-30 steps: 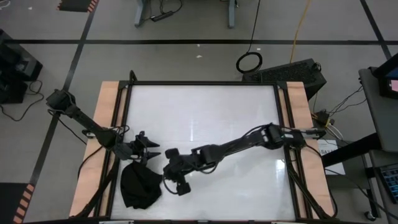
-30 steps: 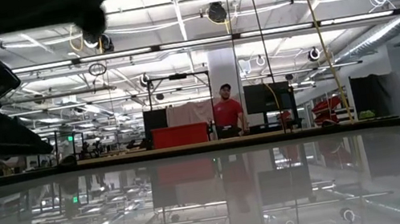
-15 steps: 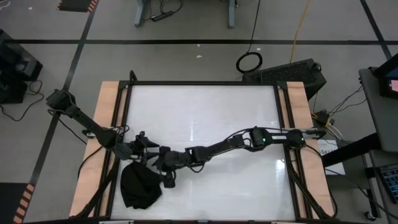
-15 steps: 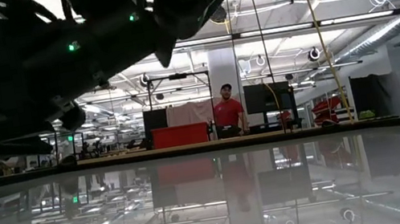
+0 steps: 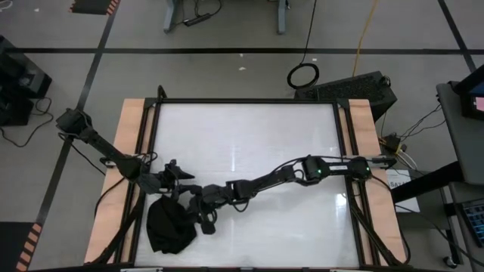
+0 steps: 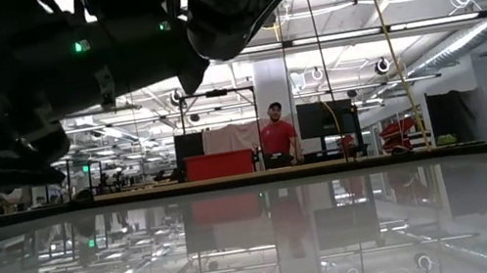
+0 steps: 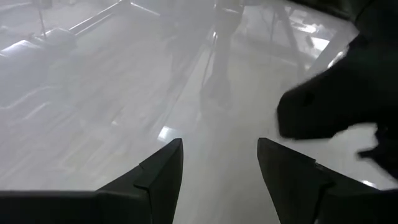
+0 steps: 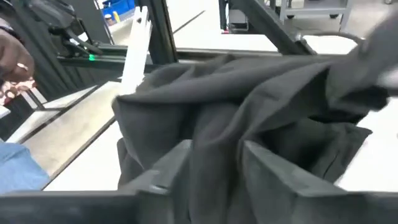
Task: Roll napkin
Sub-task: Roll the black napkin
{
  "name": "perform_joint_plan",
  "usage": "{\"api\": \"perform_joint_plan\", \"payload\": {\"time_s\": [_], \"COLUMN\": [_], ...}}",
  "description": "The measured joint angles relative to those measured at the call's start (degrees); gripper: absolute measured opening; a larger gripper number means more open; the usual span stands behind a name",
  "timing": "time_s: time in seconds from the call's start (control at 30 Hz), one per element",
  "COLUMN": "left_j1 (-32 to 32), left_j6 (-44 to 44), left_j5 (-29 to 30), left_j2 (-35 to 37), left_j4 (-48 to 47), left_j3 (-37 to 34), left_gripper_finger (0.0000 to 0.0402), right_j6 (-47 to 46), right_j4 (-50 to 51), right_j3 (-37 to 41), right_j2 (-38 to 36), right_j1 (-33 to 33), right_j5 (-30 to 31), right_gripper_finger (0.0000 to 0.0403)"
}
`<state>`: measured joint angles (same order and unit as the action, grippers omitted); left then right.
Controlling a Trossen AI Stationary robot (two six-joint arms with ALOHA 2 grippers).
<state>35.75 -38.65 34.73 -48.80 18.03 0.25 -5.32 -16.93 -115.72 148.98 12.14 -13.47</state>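
Jaws parted on both arms: the right gripper [image 5: 195, 215] reaches over the white table [image 5: 249, 143] with its fingers at the crumpled black napkin [image 5: 168, 228] heaped at the front left; the left gripper [image 5: 180, 180] hovers just behind, holding nothing.

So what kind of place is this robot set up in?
Probably a large open robotics lab or workshop: exposed ceiling with strip lights and pipes, rows of benches and screens beyond the white table, cables on the taped floor.

Grey floor [image 5: 227, 30] w/ black tape lines, red cabinet [image 6: 219, 164], ceiling lights [image 6: 211, 58]
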Motion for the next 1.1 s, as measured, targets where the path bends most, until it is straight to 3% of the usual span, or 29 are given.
{"api": "perform_joint_plan", "payload": {"time_s": [0.17, 0.23, 0.4, 0.8, 1.1], "left_j1": [-0.1, -0.1, -0.1, -0.1, 0.0], "left_j6": [0.0, 0.0, 0.0, 0.0, -0.3], "left_j5": [0.2, 0.6, 1.3, 0.9, -11.2], "left_j2": [0.0, 0.0, 0.0, 0.0, 0.0], "left_j4": [2.6, 2.7, 2.4, 2.0, 2.4], "left_j3": [0.0, 0.1, 0.2, 0.3, 0.3], "left_gripper_finger": [0.0212, 0.0212, 0.0212, 0.0212, 0.0212], "right_j6": [-0.4, -0.9, 0.1, 1.4, 7.7], "right_j4": [0.7, 0.9, 4.5, 12.4, 28.7], "right_j3": [0.0, 0.0, 0.0, 0.0, 0.0], "right_j2": [0.3, 0.3, 0.4, -0.7, -8.9], "right_j1": [0.0, 0.0, -0.2, -0.2, 1.6], "right_j5": [0.2, 0.3, 1.2, 4.9, 16.2], "right_gripper_finger": [0.0025, 0.0008, 0.0024, 0.0001, 0.0]}}
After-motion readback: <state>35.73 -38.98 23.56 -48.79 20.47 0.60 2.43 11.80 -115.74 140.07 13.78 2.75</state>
